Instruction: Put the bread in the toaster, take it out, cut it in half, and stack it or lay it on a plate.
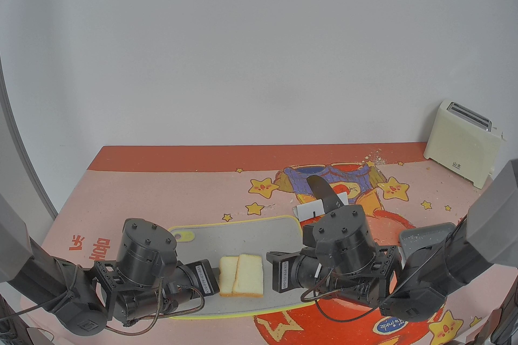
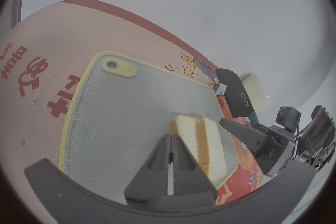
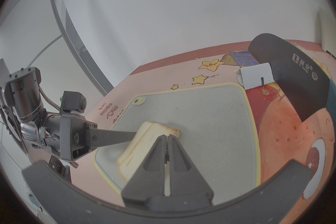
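Observation:
Two pale bread halves (image 1: 242, 276) lie side by side, one leaning on the other, on the grey cutting board (image 1: 253, 238) with a yellow rim. My left gripper (image 1: 217, 276) is shut, its tip against the left side of the bread (image 2: 201, 146). My right gripper (image 1: 268, 269) is also shut and empty, its tip at the bread's right side (image 3: 147, 146). In the wrist views the fingers (image 2: 182, 154) (image 3: 155, 154) press together with nothing between them. The cream toaster (image 1: 464, 142) stands at the far right by the wall.
A dark-bladed knife (image 1: 324, 192) rests in a white holder (image 1: 317, 210) just beyond the board's right end, close to my right wrist. A grey plate (image 1: 426, 237) sits right of the board, partly behind my right arm. The far left of the printed mat (image 1: 162, 184) is bare.

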You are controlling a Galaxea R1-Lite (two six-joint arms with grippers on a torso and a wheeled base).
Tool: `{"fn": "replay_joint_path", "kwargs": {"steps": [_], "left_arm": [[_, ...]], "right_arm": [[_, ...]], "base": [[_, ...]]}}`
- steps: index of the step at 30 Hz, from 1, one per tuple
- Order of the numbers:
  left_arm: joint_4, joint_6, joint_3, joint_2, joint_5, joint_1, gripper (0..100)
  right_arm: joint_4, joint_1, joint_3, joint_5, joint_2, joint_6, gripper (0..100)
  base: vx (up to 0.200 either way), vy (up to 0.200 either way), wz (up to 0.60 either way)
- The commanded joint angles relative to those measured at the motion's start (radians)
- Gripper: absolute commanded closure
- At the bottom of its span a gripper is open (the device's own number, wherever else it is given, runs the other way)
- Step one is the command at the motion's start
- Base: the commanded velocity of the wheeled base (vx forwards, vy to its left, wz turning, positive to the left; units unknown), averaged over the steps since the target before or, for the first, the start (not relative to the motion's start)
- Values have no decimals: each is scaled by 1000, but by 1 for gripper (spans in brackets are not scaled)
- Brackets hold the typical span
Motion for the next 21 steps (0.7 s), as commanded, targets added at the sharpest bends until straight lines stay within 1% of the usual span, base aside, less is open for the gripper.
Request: {"fn": "replay_joint_path", "kwargs": {"steps": [1, 9, 21], "left_arm": [[0, 0, 0, 2, 0, 0, 100], [-2, 0, 0, 2, 0, 0, 100], [-3, -2, -2, -1, -3, -3, 100]], "right_arm": [[0, 1, 9, 1, 4, -2, 100], [0, 21, 28, 1, 4, -11, 100], [-10, 44, 25, 4, -1, -5, 100]], "base": [[0, 0, 0], [0, 0, 0], [0, 0, 0]]}}
